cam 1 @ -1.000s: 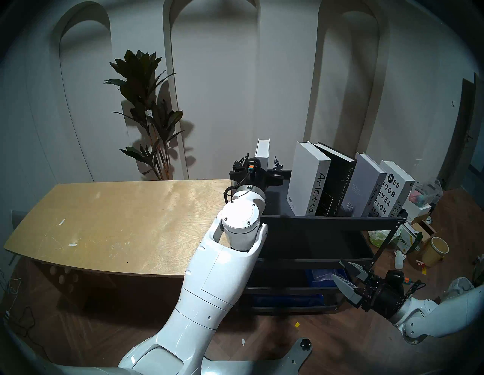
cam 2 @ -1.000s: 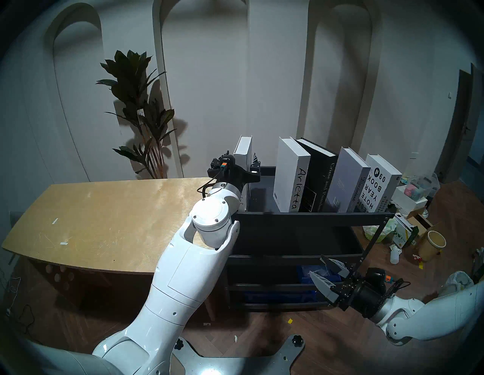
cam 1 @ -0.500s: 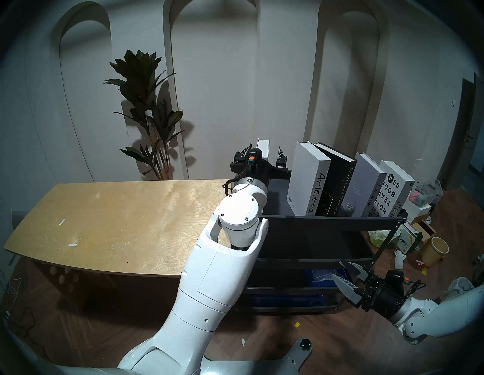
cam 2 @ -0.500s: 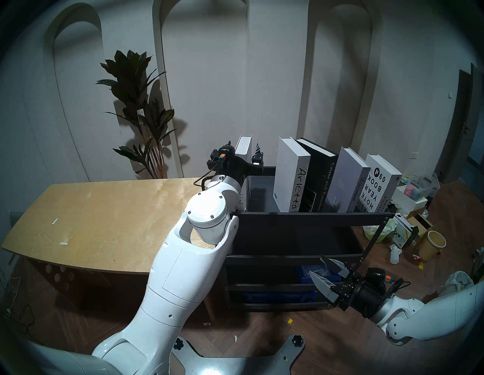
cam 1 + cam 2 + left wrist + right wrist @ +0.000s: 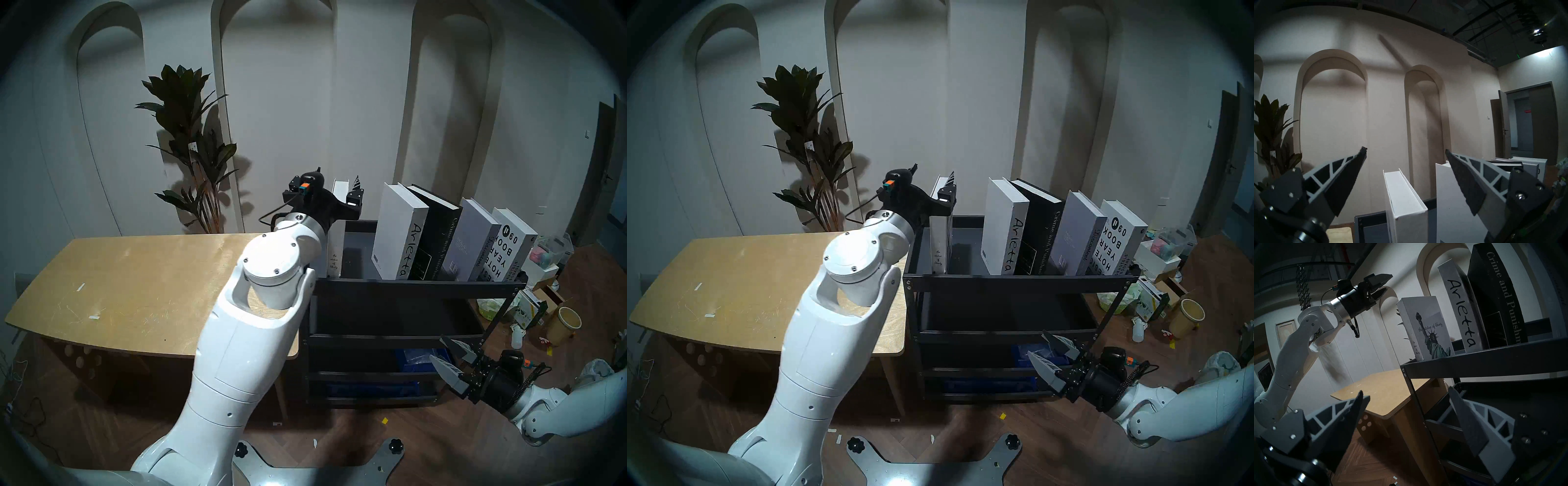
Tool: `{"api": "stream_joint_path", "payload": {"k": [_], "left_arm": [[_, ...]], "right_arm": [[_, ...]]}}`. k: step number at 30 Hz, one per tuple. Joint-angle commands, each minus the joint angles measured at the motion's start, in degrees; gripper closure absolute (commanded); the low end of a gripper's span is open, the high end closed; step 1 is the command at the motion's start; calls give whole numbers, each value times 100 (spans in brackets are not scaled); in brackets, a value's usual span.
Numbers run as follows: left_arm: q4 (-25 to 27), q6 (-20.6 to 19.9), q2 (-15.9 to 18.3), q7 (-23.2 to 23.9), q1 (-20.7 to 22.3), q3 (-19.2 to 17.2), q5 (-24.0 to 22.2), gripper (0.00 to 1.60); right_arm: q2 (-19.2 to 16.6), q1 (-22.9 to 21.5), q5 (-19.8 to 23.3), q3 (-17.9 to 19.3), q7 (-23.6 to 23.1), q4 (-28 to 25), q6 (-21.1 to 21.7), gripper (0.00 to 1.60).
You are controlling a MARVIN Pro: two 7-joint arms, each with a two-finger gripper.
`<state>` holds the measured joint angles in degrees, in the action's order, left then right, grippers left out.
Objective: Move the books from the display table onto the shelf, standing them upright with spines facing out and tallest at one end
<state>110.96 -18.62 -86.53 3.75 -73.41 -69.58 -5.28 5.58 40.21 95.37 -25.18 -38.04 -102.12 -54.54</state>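
Plywood shows bare across the whole display table [image 5: 135, 288]; no book lies on it. Just to its right stands the black shelf [image 5: 420, 288], a metal trolley whose lipped top tray carries all five books. At the left end the Statue of Liberty book [image 5: 334, 251] stands upright and alone, spine out, with a gap of empty tray beside it. Then come the white Arietta [image 5: 400, 234], the black Crime and Punishment [image 5: 437, 237], the grey Discontent [image 5: 475, 241] and the white Design Hotels Yearbook [image 5: 512, 251], standing upright and close together. By my reckoning the moving is done; what is left, if anything, is closing that gap.

Above the lone book hangs the left gripper [image 5: 1405, 151], jaws spread wide, tips astride its top edge but above it, holding nothing and touching nothing. Low at the trolley's right side, the right gripper [image 5: 1405, 395] is likewise spread and empty.
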Motion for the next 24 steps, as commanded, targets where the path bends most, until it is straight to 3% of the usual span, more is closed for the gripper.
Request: {"api": "stream_joint_path", "payload": {"k": [1, 6, 10, 13, 15, 22, 24], "left_arm": [[598, 74, 646, 669, -99, -514, -355, 0], [653, 55, 1044, 1259, -331, -1185, -450, 0], [500, 52, 1235, 1323, -371, -1477, -314, 0], [250, 102, 1563, 1507, -465, -1922, -205, 0], [184, 125, 1575, 1480, -463, -1944, -163, 0], [-122, 396, 2126, 1966, -781, -2814, -559, 0], [-161, 413, 2191, 1900, -784, -2837, -643, 0]], "right_arm": [[15, -18, -3, 22, -8, -20, -46, 0], [15, -22, -3, 20, -9, -19, -46, 0], [15, -26, -3, 22, -10, -18, -46, 0], [15, -30, -3, 21, -10, -17, -46, 0], [15, -31, -3, 21, -10, -16, -46, 0], [15, -31, -3, 14, -10, -18, -46, 0], [15, -32, -3, 14, -10, -18, -46, 0]]}}
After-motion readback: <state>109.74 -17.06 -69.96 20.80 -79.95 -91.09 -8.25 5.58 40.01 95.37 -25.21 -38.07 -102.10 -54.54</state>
